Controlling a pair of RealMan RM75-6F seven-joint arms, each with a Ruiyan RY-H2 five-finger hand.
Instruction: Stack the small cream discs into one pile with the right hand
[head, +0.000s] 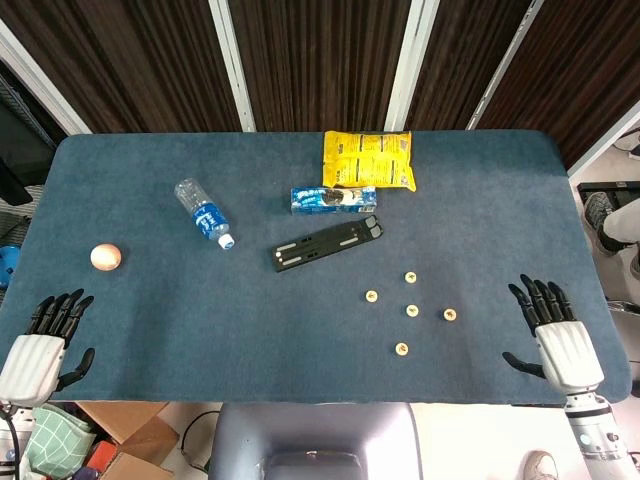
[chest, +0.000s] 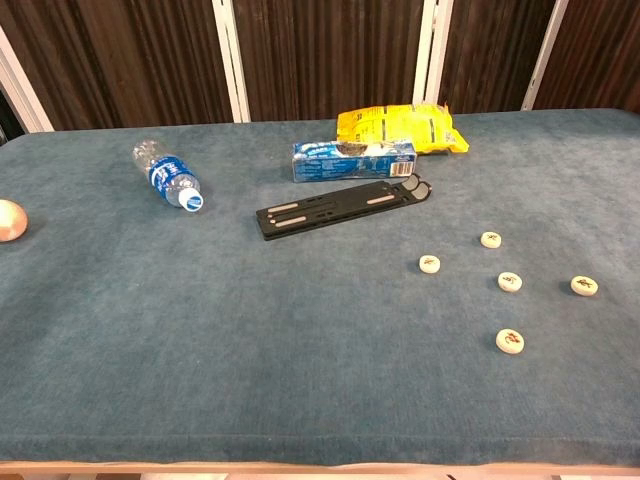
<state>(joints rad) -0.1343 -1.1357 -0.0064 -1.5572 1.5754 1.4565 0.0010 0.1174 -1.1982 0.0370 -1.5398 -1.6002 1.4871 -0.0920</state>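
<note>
Matt blue cloth covers the table (chest: 200, 330); the bottle (chest: 166, 173) is clear plastic, the yellow bag (chest: 400, 125) glossy.

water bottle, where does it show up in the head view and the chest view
Head view: the water bottle lies on its side in the upper left part of the table, cap toward the lower right.
Chest view: the bottle lies at upper left, cap toward the camera.
Shared landmark: the black flat bracket lies to the bottle's right in both views.
</note>
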